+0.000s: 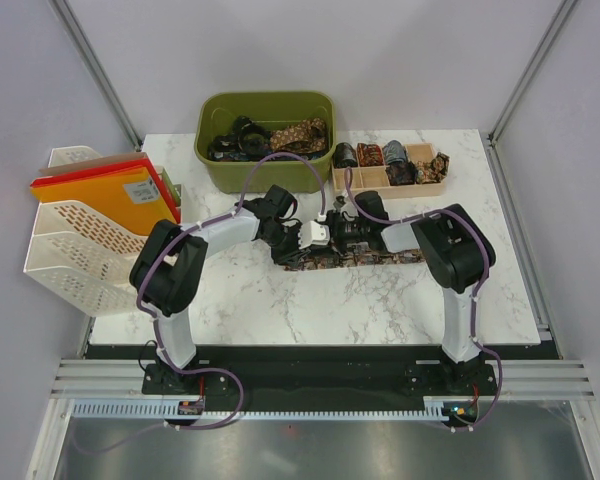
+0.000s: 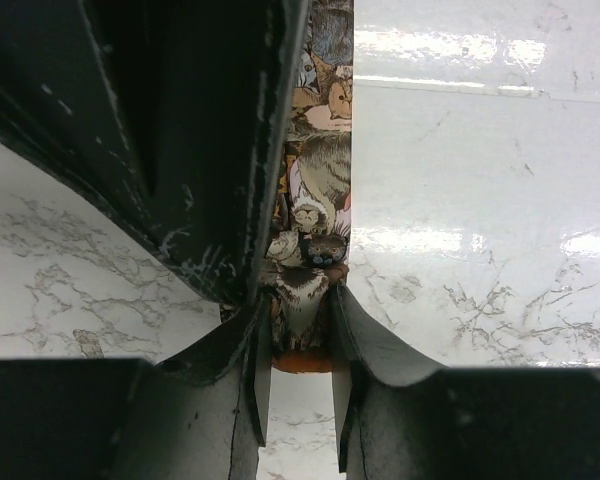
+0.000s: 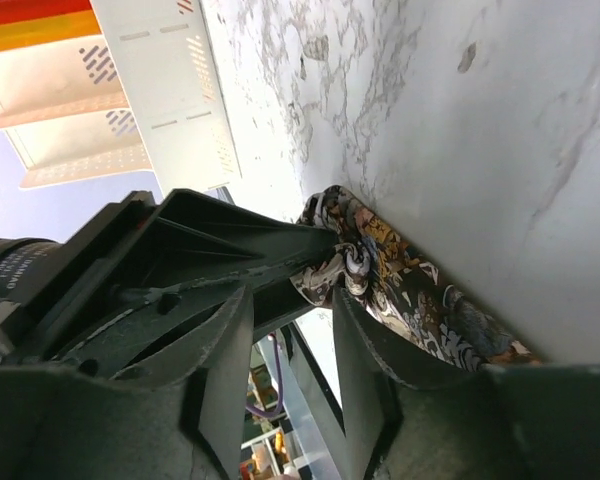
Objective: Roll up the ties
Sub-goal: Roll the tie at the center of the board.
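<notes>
A cat-print tie [image 1: 380,256] lies stretched across the middle of the marble table [image 1: 310,305]. The left gripper [image 2: 300,305] is clamped on its left end. The right gripper [image 3: 292,300] is just beside it, jaws apart.

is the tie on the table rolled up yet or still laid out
Mostly laid out: the patterned tie lies as a long flat strip on the marble table; only one end looks curled up.
</notes>
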### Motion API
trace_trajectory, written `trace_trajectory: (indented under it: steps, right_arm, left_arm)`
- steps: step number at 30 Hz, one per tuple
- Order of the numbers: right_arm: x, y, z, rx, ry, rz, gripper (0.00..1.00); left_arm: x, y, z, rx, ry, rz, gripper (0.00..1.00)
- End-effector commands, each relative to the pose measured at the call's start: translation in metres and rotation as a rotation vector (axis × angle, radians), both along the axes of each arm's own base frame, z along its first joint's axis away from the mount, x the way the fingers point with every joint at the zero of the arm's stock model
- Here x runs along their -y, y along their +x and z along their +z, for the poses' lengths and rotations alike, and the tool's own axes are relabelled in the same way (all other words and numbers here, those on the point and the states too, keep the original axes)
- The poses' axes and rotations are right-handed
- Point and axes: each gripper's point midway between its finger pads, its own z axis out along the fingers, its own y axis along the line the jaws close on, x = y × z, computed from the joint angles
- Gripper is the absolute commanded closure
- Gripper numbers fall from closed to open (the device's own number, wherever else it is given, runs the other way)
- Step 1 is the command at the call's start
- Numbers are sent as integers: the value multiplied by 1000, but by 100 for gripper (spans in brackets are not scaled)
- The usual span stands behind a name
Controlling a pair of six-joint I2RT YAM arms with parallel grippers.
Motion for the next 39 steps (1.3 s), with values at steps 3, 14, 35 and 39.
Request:
trace_trajectory:
  steps: [3, 14, 35, 39]
  right_arm:
    - [-11, -10, 2, 38, -34, 47, 52]
    - [-21, -4, -19, 57, -103, 43, 54]
    - [-16, -13, -55, 22, -217, 89, 100]
    - [-9, -14, -65, 13, -243, 89, 100]
  left_arm:
    - [-28, -30, -48, -140, 142, 2, 71]
    - [-27, -27, -46, -132, 142, -2, 71]
    - [-25, -25, -27, -122, 88, 14, 62]
    - [-25, -17, 2, -95, -13, 13, 46]
